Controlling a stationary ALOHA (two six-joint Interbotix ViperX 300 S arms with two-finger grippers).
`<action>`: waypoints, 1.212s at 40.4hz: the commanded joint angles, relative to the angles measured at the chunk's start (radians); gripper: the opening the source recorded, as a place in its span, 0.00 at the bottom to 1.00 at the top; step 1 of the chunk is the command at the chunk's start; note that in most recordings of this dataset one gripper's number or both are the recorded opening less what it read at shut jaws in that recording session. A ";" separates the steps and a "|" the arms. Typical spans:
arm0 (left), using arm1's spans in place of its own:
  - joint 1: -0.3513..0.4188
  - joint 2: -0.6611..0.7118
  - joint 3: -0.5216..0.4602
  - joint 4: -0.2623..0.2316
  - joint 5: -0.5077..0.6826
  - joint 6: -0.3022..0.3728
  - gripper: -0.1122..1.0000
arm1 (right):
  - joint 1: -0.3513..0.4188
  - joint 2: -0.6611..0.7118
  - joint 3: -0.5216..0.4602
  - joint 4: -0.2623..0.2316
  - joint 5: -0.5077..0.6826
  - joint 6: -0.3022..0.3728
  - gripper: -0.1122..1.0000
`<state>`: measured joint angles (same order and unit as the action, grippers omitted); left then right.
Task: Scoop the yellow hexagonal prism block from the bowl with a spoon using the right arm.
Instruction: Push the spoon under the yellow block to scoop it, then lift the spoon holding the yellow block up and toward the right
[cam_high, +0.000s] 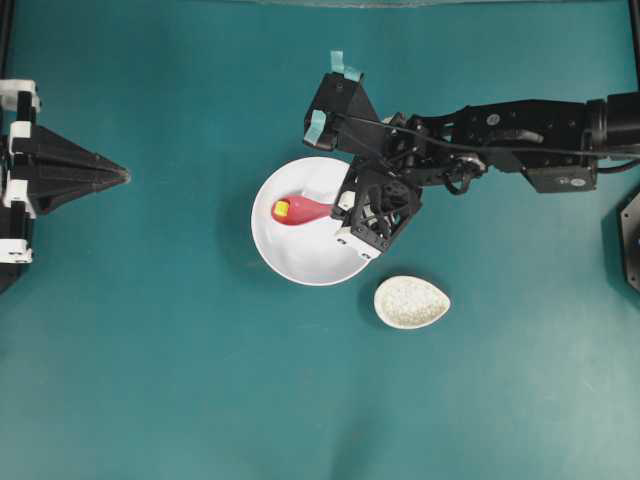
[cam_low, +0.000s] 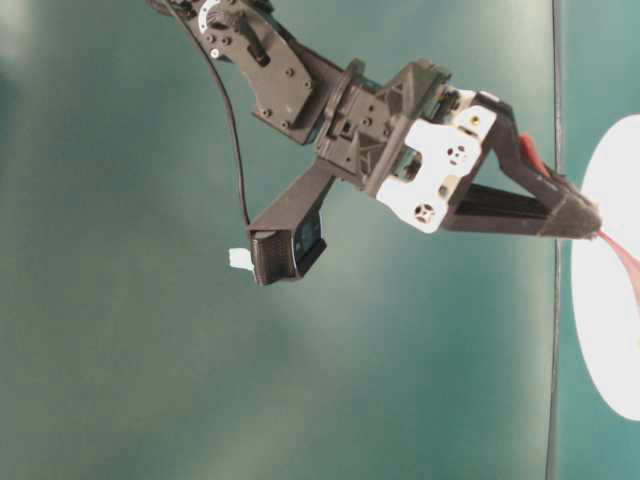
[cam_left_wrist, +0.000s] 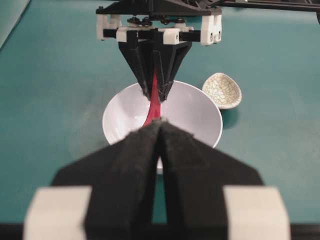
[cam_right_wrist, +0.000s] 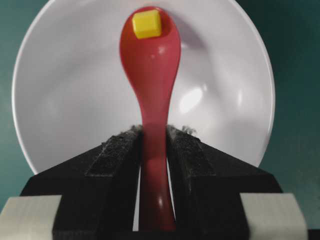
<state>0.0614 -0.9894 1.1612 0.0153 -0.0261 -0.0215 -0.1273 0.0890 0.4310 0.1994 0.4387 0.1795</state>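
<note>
The yellow hexagonal prism block (cam_right_wrist: 146, 24) sits loose in the far tip of the spoon (cam_right_wrist: 150, 75), over the left part of the white bowl (cam_right_wrist: 60, 90). It looks small, hard and light, with flat faces and crisp edges, pale yellow against the glossy pink-red scoop. Nothing pins it there, so on so smooth a surface it would likely slide or tip out if the scoop tilts forward or jerks; judged from that, the spoon wants to be kept level and moved slowly. The block itself is far too small to be pinched; the sensible hold is on the spoon's handle, which is where the hold is.

The right gripper (cam_right_wrist: 152, 145) has its padded jaws partly closed on the straight handle, one pad on each side, the scoop pointing away from the wrist. The spoon looks rigid and slick, so the foam pads are what stop it from turning in the grip.

In the overhead view the bowl lies near the middle of the teal table (cam_high: 150, 400), with a small speckled egg-shaped dish (cam_high: 412, 302) just beside it toward the near right. The left gripper (cam_high: 120, 176) rests at the table's left edge, well apart, jaws pressed together and holding nothing.
</note>
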 joint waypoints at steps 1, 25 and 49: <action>0.003 0.003 -0.029 0.002 -0.005 0.000 0.09 | 0.000 -0.034 -0.003 0.005 -0.015 -0.002 0.31; 0.003 0.003 -0.028 0.002 -0.005 0.000 0.09 | 0.009 -0.072 0.071 0.026 -0.103 -0.002 0.31; 0.003 0.003 -0.028 0.002 -0.005 0.000 0.09 | 0.049 -0.153 0.209 0.048 -0.272 -0.003 0.31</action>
<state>0.0614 -0.9910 1.1612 0.0153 -0.0261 -0.0199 -0.0828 -0.0291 0.6397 0.2439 0.1917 0.1779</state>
